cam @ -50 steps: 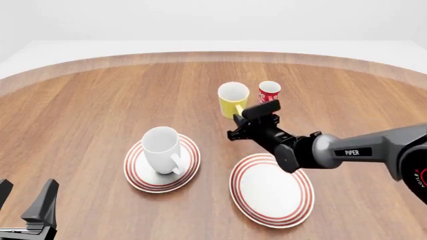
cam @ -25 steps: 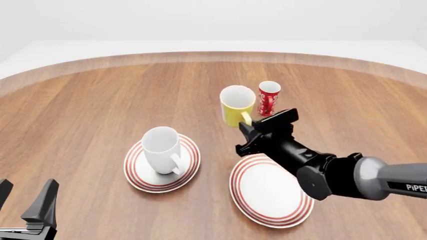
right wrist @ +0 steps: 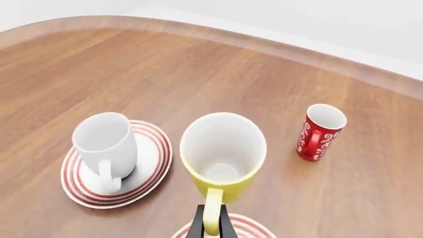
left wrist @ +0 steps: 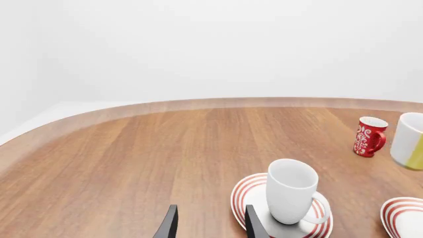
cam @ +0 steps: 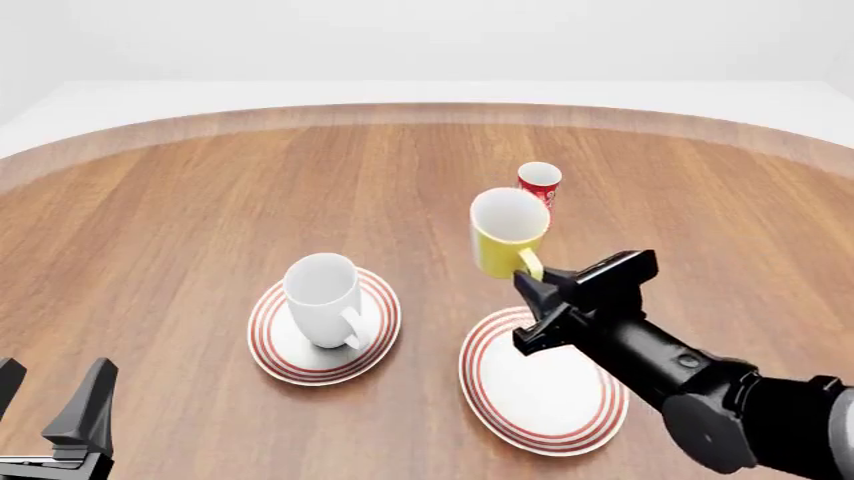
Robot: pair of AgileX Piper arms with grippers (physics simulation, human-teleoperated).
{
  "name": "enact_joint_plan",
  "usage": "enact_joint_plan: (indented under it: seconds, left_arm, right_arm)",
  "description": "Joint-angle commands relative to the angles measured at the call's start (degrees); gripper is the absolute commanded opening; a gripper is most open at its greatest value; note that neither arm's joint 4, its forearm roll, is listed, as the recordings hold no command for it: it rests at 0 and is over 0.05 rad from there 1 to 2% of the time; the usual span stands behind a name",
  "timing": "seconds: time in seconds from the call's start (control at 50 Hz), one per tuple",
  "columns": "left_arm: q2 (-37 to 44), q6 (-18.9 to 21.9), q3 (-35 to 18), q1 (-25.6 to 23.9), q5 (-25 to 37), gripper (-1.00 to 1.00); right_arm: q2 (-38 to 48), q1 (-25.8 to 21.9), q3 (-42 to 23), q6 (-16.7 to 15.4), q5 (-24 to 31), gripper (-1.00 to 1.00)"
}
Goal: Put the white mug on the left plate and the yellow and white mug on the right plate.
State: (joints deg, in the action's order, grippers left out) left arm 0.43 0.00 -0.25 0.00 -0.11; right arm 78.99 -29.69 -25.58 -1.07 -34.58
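Lifted off the table since a moment ago, the yellow and white mug [cam: 509,233] now hangs near the far edge of the right plate [cam: 543,382], pulled back from the red mug [cam: 538,183].

Right gripper [cam: 533,268] is clenched on its handle alone, so the mug could swing or slip and land off-centre on the rim. White mug [cam: 324,298] sits on the left plate [cam: 323,325]; left gripper [cam: 51,400] idles, jaws spread.
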Motion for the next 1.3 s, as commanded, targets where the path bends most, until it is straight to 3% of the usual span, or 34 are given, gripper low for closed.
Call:
enact_joint_plan:
  seconds: [0.02, 0.62, 1.2, 1.3]
  left_arm:
    - [0.00, 0.00, 0.00, 0.00, 0.00, 1.00]
    - [0.00, 0.00, 0.00, 0.00, 0.00, 1.00]
    - [0.00, 0.00, 0.00, 0.00, 0.00, 1.00]
    - [0.00, 0.00, 0.00, 0.00, 0.00, 1.00]
  right_arm:
    - [-5.88, 0.85, 5.07, 0.17, 0.09, -1.00]
    - [-17.25, 1.93, 14.62, -0.13, 2.71, -1.00]
    - [-22.58, 3.99, 21.70, 0.70, 2.85, -1.00]
    - [-20.61, 4.28, 22.95, 0.91, 0.62, -1.00]
